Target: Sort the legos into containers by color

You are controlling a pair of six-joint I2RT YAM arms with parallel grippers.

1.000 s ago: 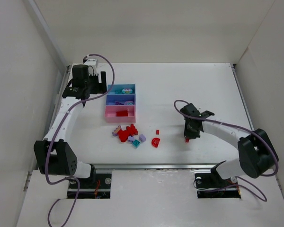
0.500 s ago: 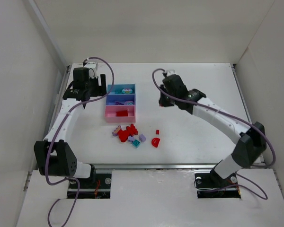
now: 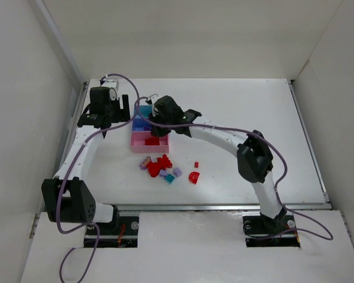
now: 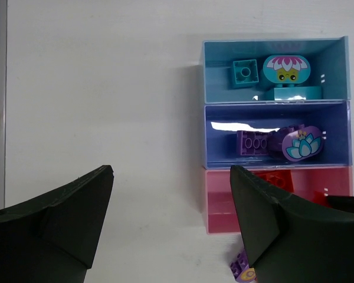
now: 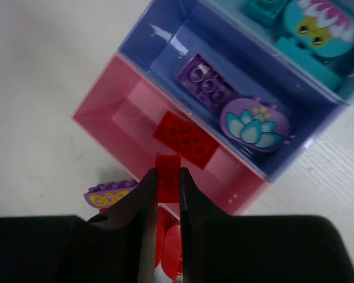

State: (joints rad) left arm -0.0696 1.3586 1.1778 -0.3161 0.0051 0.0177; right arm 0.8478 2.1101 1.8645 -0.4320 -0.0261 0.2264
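Note:
Three joined trays stand at mid-left: light blue (image 3: 146,110), purple-blue (image 3: 140,124), pink (image 3: 143,143). My right gripper (image 5: 167,174) is shut on a small red brick (image 5: 167,171), held just above the pink tray's (image 5: 123,112) near edge, where a red brick (image 5: 186,138) lies. In the top view the right gripper (image 3: 156,133) is over that tray. My left gripper (image 4: 171,177) is open and empty over bare table, left of the trays (image 4: 221,203). Loose legos (image 3: 157,165) lie in front of the trays, with a red arch (image 3: 193,176) and a small red piece (image 3: 196,164).
The purple-blue tray (image 5: 165,50) holds a purple brick (image 5: 205,76) and a lilac lotus piece (image 5: 255,125). The light blue tray (image 4: 217,65) holds a teal brick (image 4: 245,72) and a teal lotus piece (image 4: 286,69). White walls close in the table on the left, back and right.
My right arm has swung from the right side of the table across to the trays, with the small red brick in its jaws. The left arm has barely moved.

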